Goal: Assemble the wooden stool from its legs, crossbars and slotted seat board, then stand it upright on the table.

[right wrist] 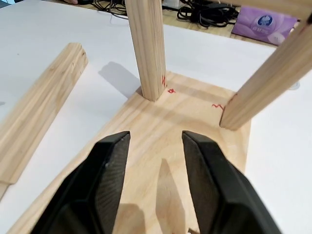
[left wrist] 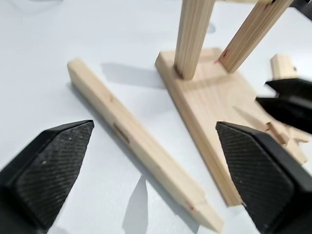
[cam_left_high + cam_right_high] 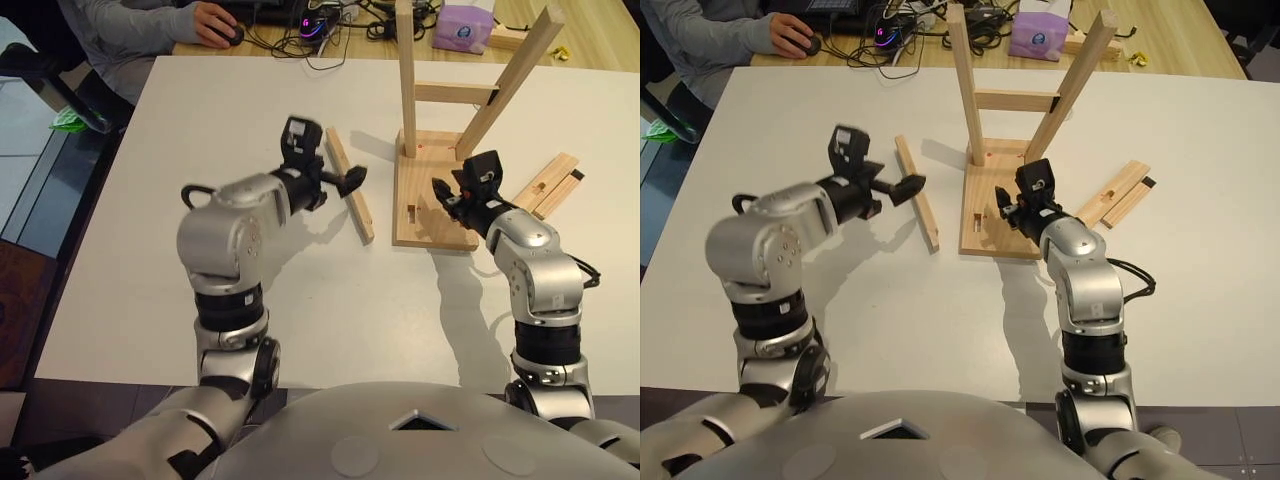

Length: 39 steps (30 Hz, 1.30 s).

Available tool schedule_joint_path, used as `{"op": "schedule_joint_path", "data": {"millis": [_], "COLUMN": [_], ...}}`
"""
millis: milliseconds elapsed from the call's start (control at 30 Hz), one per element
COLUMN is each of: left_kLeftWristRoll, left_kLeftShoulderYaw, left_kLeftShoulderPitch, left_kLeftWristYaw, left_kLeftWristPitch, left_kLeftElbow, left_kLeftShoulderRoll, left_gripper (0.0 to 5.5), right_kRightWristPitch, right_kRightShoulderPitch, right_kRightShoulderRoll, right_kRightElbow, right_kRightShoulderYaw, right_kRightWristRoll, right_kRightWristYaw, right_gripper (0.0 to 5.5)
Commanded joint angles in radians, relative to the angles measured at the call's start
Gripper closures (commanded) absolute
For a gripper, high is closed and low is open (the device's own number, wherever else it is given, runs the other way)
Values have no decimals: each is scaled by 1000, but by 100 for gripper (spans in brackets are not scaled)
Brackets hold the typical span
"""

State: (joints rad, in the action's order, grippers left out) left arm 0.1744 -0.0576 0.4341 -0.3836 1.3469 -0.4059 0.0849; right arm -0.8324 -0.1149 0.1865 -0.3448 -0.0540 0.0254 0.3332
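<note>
**Claws spread at the half-built stool**

Left eye view: the left claw [image 3: 352, 180] hangs spread wide over a loose, pale, square-section wooden leg [image 3: 362, 215]. This leg lies just left of the pale slotted wooden seat board [image 3: 425, 225], and the claw touches nothing. The right claw [image 3: 447, 196] hovers low over the seat board's near half, probably to steady it. That board lies flat on the white desk [image 3: 200, 120], evidently underside up so legs can drop in. Two upright legs [image 3: 406, 70], joined by a short crossbar [image 3: 450, 93], rise from its far edge. Two more flat wooden pieces [image 3: 548, 180] lie right of the seat board.

Left wrist view: the black pads [image 2: 48, 161] stand far apart, straddling the loose leg beside the seat board, likely lined up to pick it.

Right wrist view: the fingers [image 1: 112, 170] stand narrowly parted above the seat board, gripping nothing as far as I can tell.
</note>
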Motion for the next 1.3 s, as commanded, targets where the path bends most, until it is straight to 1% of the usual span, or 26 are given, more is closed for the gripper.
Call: {"op": "schedule_joint_path", "data": {"millis": [33, 67, 133, 200, 233, 300, 367, 433, 500, 567, 733, 833, 1067, 1300], "left_kLeftWristRoll": [16, 12, 0, -6, -10, -17, -18, -16, -10, -7, -10, -13, -6, -5], "left_kLeftShoulderYaw": [16, 31, 74, 85, 75, 52, 30, 25, 31, 37, 28, 34, 60, 68], "left_kLeftShoulderPitch": [-2, -20, -62, -97, -108, -124, -138, -154, -166, -177, -212, -218, -228, -229], "left_kLeftWristYaw": [29, 41, 61, 84, 97, 123, 150, 172, 189, 201, 217, 222, 221, 227], "left_kLeftWristPitch": [23, 6, -59, -134, -174, -235, -271, -299, -316, -331, -361, -375, -394, -404], "left_kLeftElbow": [8, -5, -46, -78, -87, -96, -99, -91, -91, -90, -67, -57, -66, -74], "left_kLeftShoulderRoll": [12, 17, 28, 32, 33, 32, 25, 16, 3, -2, 9, 16, 30, 36], "left_gripper": [86, 86, 86, 86, 86, 86, 86, 86, 86, 86, 86, 86, 86, 86], "right_kRightWristPitch": [11, 24, 62, 125, 182, 271, 360, 439, 495, 504, 451, 457, 420, 383], "right_kRightShoulderPitch": [24, 22, 20, 15, 8, 4, 6, -16, -50, -53, 0, 2, -14, -34], "right_kRightShoulderRoll": [69, 87, 140, 217, 268, 340, 374, 363, 333, 317, 287, 293, 306, 321], "right_kRightElbow": [-46, -41, -16, 40, 98, 218, 354, 521, 673, 759, 761, 723, 611, 612], "right_kRightShoulderYaw": [18, 21, 80, 187, 249, 330, 372, 395, 403, 406, 453, 426, 385, 311], "right_kRightWristRoll": [7, 4, -3, -4, -13, -24, -23, -21, -16, -9, 93, 93, 82, 17], "right_kRightWristYaw": [16, 18, 11, 4, -8, -21, -30, -77, -130, -160, -114, -110, -123, -137], "right_gripper": [351, 351, 351, 351, 351, 351, 323, 288, 259, 211, 122, 58, 58, 58]}}
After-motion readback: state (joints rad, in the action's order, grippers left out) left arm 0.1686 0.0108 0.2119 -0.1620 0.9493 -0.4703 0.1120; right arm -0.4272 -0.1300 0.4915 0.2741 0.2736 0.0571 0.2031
